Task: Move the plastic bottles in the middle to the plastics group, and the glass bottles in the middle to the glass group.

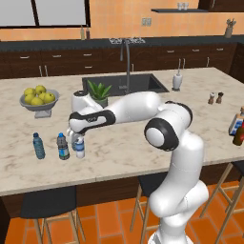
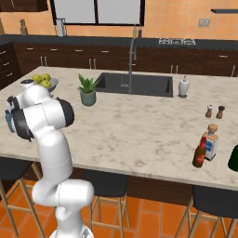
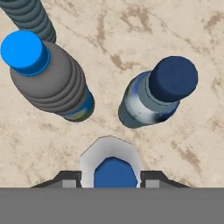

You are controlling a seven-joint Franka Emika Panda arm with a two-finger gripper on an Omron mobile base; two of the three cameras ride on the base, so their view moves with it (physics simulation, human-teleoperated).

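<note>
We see our gripper (image 3: 113,175) clasping a small clear blue-capped bottle (image 3: 113,168), maybe; the grey bottle's blue label (image 3: 83,107) is unreadable.

counter (image 1: 143,143): teal bottle (image 1: 38,146) left | grey bottle (image 1: 62,146) middle | water bottle (image 1: 80,147) right
</note>
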